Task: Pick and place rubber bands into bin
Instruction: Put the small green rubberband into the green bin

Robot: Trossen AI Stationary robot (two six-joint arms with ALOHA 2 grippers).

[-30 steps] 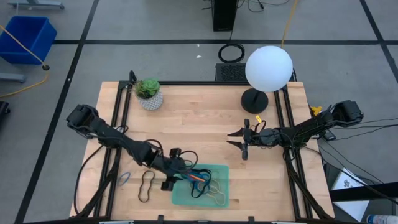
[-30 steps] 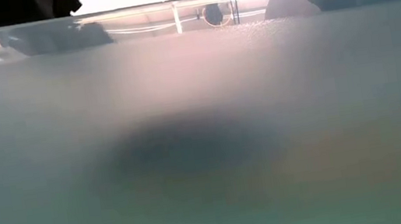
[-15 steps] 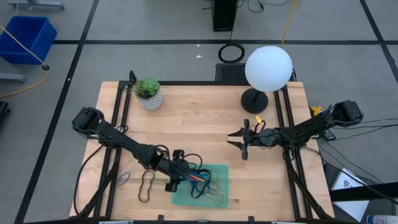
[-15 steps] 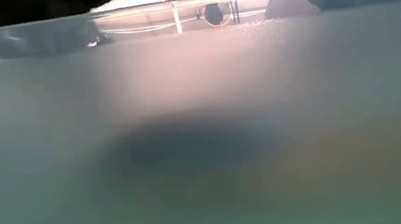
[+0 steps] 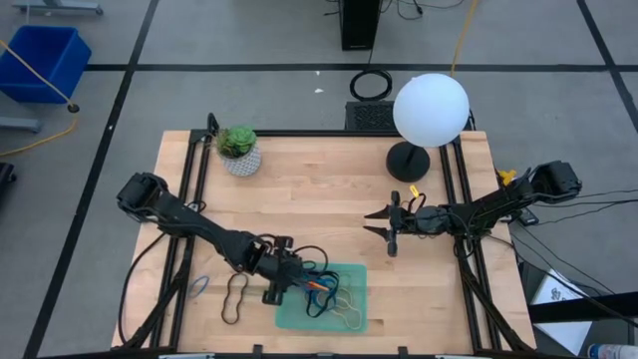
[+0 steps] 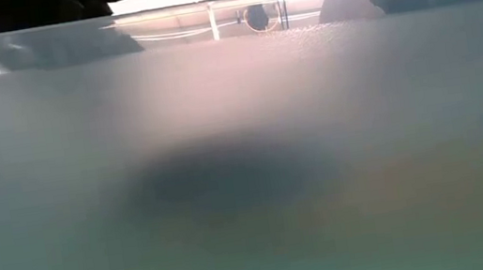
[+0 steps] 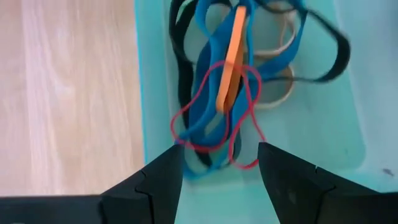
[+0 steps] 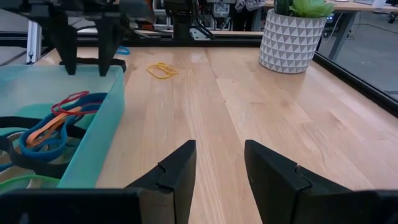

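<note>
The left claw (image 7: 221, 163) hangs open and empty over the rubber bands (image 7: 230, 93) in the bin (image 5: 351, 299), while the right claw (image 5: 384, 224) waits open mid-bench (image 5: 329, 189).

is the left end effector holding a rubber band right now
No, the left end effector hangs open and empty over the rubber bands lying in the green bin.

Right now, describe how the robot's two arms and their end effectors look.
Both arms are dark, slim and jointed, with black cables trailing along them. The left end effector has two black, blocky, angular fingers. The right end effector has matching black stepped fingers, with a small yellow-orange marking near its wrist and another by its base.
</note>
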